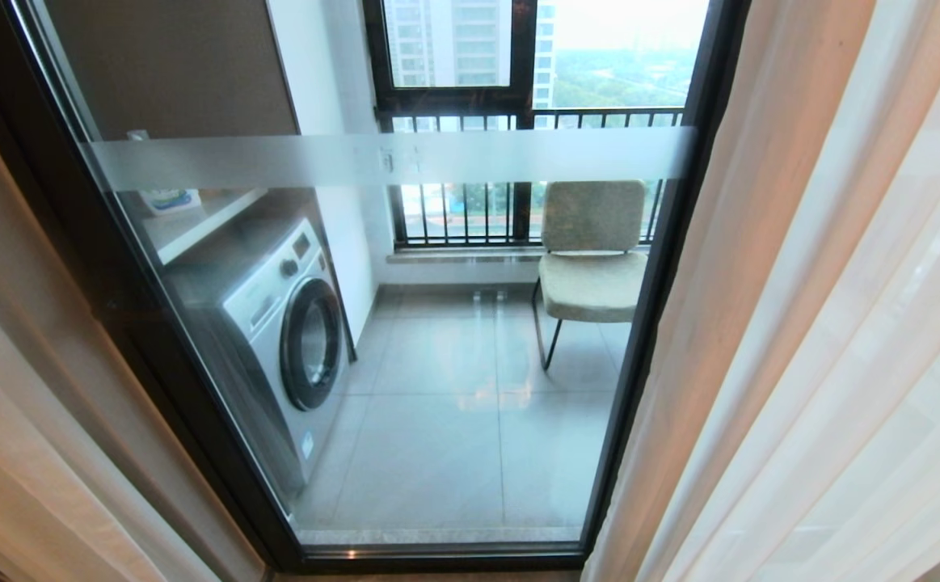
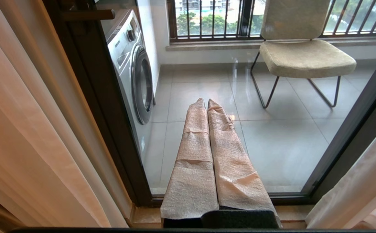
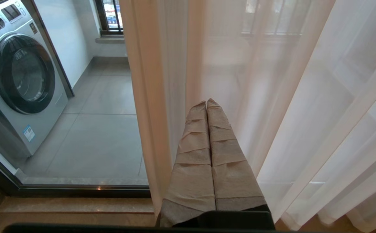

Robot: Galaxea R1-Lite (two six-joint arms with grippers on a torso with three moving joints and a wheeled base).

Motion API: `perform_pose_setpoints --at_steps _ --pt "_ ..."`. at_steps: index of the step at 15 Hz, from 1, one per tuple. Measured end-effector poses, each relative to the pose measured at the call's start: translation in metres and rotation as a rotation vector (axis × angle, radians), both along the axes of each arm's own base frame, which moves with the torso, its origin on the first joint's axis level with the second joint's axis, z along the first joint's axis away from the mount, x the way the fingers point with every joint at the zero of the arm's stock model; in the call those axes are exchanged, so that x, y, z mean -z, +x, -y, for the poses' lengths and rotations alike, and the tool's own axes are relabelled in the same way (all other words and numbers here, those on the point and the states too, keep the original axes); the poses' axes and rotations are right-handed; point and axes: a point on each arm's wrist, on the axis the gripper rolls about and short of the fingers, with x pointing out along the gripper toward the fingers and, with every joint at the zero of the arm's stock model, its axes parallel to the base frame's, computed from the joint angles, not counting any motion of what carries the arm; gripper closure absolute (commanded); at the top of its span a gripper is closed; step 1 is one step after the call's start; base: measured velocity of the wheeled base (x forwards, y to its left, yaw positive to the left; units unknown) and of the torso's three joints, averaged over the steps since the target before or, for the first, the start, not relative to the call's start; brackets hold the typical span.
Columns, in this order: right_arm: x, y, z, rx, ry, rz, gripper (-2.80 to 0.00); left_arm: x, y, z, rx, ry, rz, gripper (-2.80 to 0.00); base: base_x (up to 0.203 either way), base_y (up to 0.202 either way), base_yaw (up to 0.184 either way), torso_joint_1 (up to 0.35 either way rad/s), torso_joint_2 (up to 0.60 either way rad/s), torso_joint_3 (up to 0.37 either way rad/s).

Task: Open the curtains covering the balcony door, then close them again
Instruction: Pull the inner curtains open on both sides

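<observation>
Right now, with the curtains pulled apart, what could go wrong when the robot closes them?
1. The sheer curtain is thin; the right tool, shut and pointing into its folds, might snag or slip off it.
2. The left tool points at the balcony door glass, so reaching forward could bump it.
3. The left curtain hangs off to the side, maybe a hard reach.

The curtains [image 1: 801, 323] hang at 3 and 9 o'clock of the balcony door [image 1: 405, 158]. Behind its glass, a washing machine [image 1: 284, 331] stands at 10 o'clock, a chair [image 1: 591, 267] at 1 o'clock.
</observation>
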Motion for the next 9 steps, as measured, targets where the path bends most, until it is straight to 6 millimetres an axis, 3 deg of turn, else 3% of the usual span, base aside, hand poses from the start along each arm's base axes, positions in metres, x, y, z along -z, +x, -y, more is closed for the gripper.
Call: perform_pose_setpoints --at_steps 4,9 --pt "-0.011 -0.002 -0.001 -0.032 -0.013 0.068 0.0 0.0 0.0 0.0 0.001 0.0 0.0 0.0 0.0 0.0 0.0 0.0 0.0 0.0" --pt "-0.054 -0.009 -0.004 -0.192 -0.027 0.156 0.0 0.0 0.0 0.0 0.0 0.0 0.0 0.0 0.0 0.0 0.0 0.0 0.0 0.0"
